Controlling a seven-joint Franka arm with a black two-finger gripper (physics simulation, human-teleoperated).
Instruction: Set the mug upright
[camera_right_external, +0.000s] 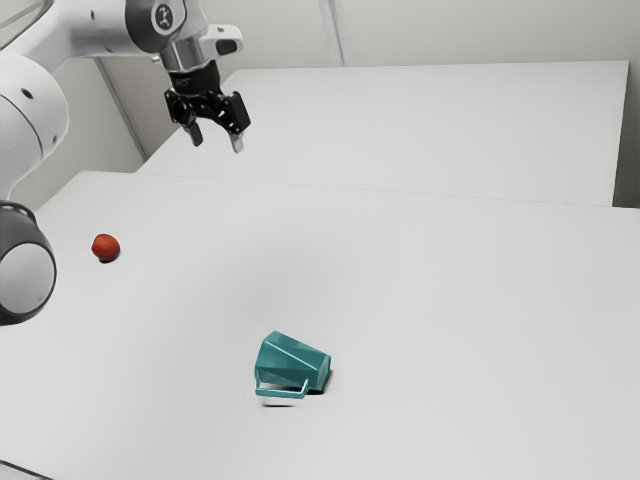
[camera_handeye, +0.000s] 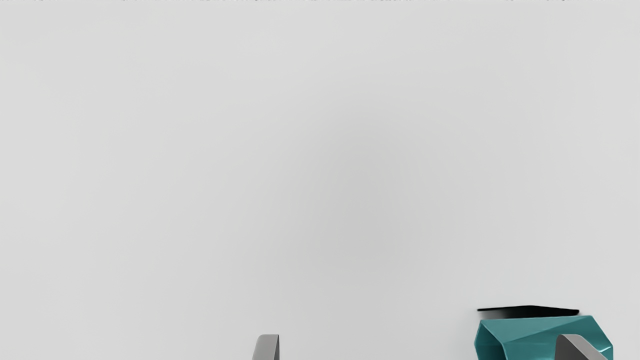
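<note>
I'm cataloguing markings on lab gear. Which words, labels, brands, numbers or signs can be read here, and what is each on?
No words, labels, brands or numbers can be read.
Arm: one round black-and-white mark, too small to make out.
Mug: none on the sides in view.
Red ball: none to be seen.
Table: none to be seen.

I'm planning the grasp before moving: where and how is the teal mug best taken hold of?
I'd bring the gripper down from above onto the teal mug, fingers across its body near the end at the exterior view's right: it lies on its side, and the handle, jutting toward that camera, seems to join short of that end.
</note>
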